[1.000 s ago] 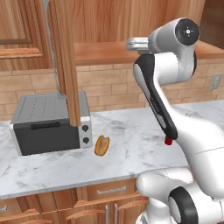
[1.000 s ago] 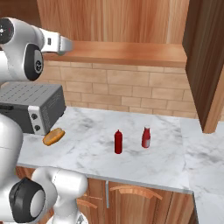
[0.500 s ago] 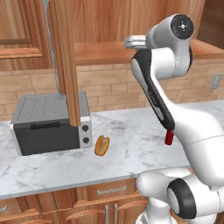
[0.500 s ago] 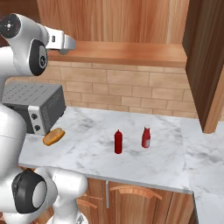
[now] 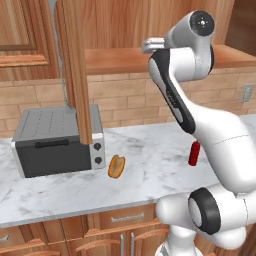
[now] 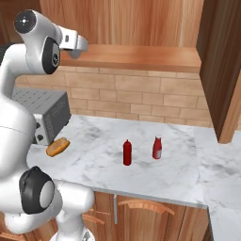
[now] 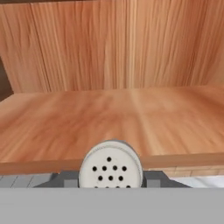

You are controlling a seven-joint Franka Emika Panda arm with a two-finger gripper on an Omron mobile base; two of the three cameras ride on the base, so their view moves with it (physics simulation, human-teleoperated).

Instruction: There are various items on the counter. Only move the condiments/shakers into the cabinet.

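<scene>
Where the white marble tabletop (image 6: 155, 174) ran beneath a brick backsplash, it carried a grey toaster oven (image 5: 55, 142), an orange-brown bun (image 5: 116, 166) just beside it, and two red bottles (image 6: 127, 152) (image 6: 157, 148) standing upright, near each other. Left base view showed one bottle (image 5: 194, 153), partly behind the arm. Hand view alone showed the shaker (image 7: 110, 166), perforated cap facing the camera, gripped between the gripper (image 7: 111, 178) fingers at the front edge of the wooden cabinet shelf (image 7: 109, 118).
</scene>
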